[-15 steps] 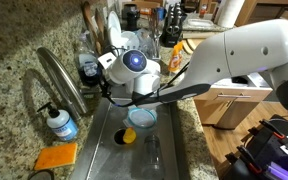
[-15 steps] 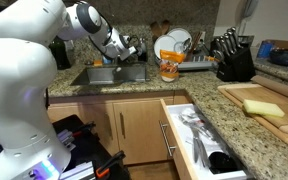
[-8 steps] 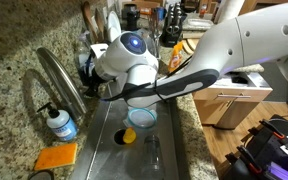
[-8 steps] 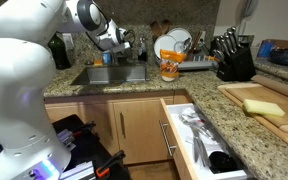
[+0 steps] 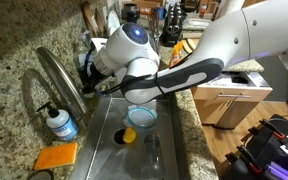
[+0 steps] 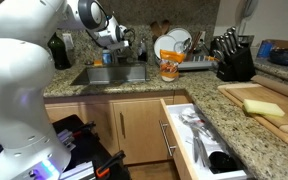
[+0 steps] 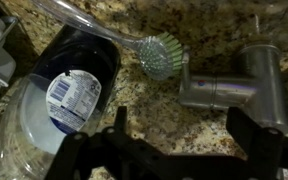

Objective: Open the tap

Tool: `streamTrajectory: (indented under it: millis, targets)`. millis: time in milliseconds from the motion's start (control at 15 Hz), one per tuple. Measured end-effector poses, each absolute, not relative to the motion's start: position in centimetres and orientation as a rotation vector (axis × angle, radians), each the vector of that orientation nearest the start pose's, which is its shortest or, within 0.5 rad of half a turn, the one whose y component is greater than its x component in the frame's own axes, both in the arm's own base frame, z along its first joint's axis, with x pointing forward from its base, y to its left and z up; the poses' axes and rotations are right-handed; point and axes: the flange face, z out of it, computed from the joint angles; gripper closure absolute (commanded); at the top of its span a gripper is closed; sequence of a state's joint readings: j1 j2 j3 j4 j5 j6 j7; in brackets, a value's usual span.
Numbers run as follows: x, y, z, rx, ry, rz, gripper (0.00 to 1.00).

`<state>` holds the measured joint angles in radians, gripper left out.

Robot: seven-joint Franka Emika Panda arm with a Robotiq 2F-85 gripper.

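Observation:
The tap [image 5: 60, 82] is a tall brushed-steel gooseneck at the left of the sink in an exterior view. Its steel base and side lever [image 7: 227, 88] show at the right of the wrist view. My gripper [image 7: 179, 122] is open, and its two dark fingers sit apart just below the lever without touching it. In both exterior views the gripper [image 5: 87, 72] [image 6: 125, 40] is at the counter behind the sink, beside the tap's base, mostly hidden by the wrist.
A blue soap pump bottle [image 5: 59, 123] and an orange sponge [image 5: 56, 156] sit by the sink. A bowl [image 5: 141, 117] lies in the basin. A dish brush [image 7: 162, 55] and a dark bottle [image 7: 76, 92] lie near the lever. A drawer [image 6: 199, 135] stands open.
My arm has swung up and back toward the tap's base, and the wrist has turned. The gripper stays open.

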<state>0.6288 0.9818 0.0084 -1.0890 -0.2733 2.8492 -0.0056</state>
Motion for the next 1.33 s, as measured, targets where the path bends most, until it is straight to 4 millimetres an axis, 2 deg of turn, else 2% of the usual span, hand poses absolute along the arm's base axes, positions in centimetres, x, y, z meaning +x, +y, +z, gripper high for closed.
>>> streamTrajectory:
  millis: [267,667,1067,1133,1200,1333]
  targets:
    - [66.3,48.6,30.1,-2.57,-1.049,-1.057,0.0]
    - [66.3,48.6,29.7,-2.577,-1.048,-1.043,0.0]
    - [67.3,46.8,26.8,-2.659,-1.042,-0.982,0.0]
    - [67.3,46.7,26.6,-2.661,-1.042,-0.981,0.25]
    - [67.3,46.7,26.7,-2.66,-1.044,-0.982,0.27]
    - [67.3,46.9,26.8,-2.649,-1.053,-1.005,0.43]
